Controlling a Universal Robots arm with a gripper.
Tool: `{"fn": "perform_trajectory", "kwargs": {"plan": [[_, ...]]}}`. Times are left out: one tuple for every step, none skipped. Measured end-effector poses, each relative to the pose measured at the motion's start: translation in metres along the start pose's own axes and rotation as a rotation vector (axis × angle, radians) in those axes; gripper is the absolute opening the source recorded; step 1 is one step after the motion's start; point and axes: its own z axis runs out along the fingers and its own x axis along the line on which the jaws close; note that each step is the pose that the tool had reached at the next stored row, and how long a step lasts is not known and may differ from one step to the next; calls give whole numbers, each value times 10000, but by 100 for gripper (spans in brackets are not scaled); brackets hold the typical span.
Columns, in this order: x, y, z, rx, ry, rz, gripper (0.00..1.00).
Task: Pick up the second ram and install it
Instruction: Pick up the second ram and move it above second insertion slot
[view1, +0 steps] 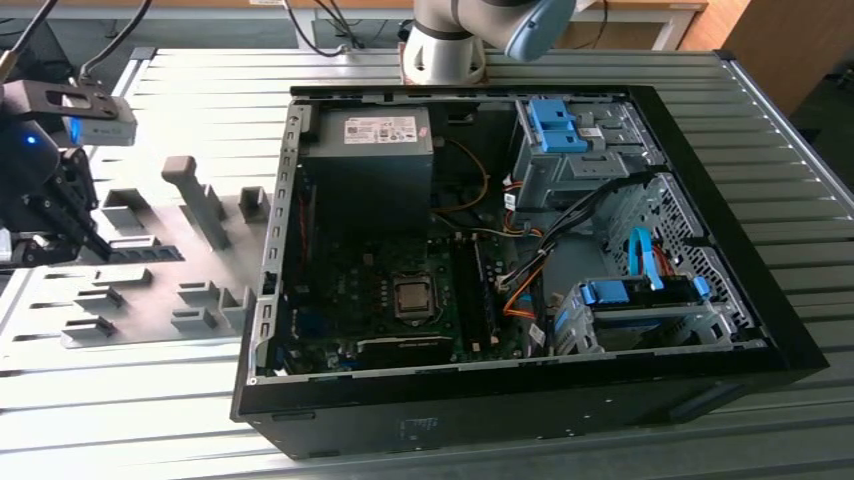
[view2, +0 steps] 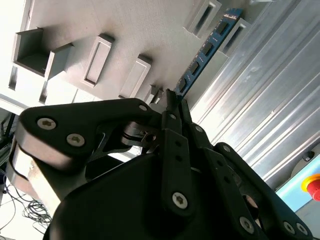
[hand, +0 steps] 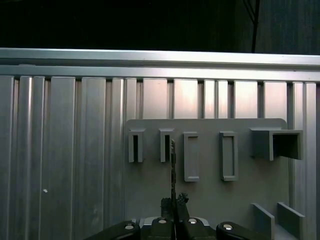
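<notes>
One end effector (view2: 176, 100), dark and multi-linked, is clamped on the near end of the second ram (view2: 202, 52); its fingertips (view2: 170, 97) press together on either face of the blue board. In the second wrist view the stick runs straight out from the fingertips over the grey holder plate (view2: 75, 25), dark chips showing along its face, and its far end lies among the holder blocks (view2: 237, 30). A red and yellow stop button (view2: 314, 185) sits at the frame's edge.

In the first wrist view the second ram (hand: 173, 170) appears edge-on as a thin dark line rising from the end effector (hand: 173, 201). Its far tip is just beside a narrow slotted block (hand: 165, 145); whether it touches that block cannot be told. Two open rectangular frames (hand: 191, 156) stand further along the holder plate (hand: 210, 200), which rests on the ribbed aluminium counter (hand: 75, 150).

In the exterior view the end effector (view1: 38, 245) is at the exterior view's left, above the holder plate (view1: 147, 290), with the second ram (view1: 134, 253) held roughly level and pointing toward the exterior view's right. An open computer case (view1: 534, 410) lies on the counter (view1: 134, 420), well apart from the stick, exposing its motherboard (view1: 387, 300), power supply (view1: 367, 140) and blue drive latches (view1: 554, 125). Behind it stands the arm base (view1: 447, 50).
</notes>
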Motion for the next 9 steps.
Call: {"fn": "perform_trajectory", "kwargs": {"plan": [[0,0,-13,0,0,0,14],[-1,0,-27,0,0,-1,14],[-1,0,-42,0,0,0,14],[-2,0,-58,0,0,0,14],[-2,1,-73,0,0,0,14],[-3,1,-88,0,-1,0,14],[-3,1,-104,0,0,0,14],[-4,1,-118,0,0,0,14],[-4,1,-131,1,-1,0,14]]}}
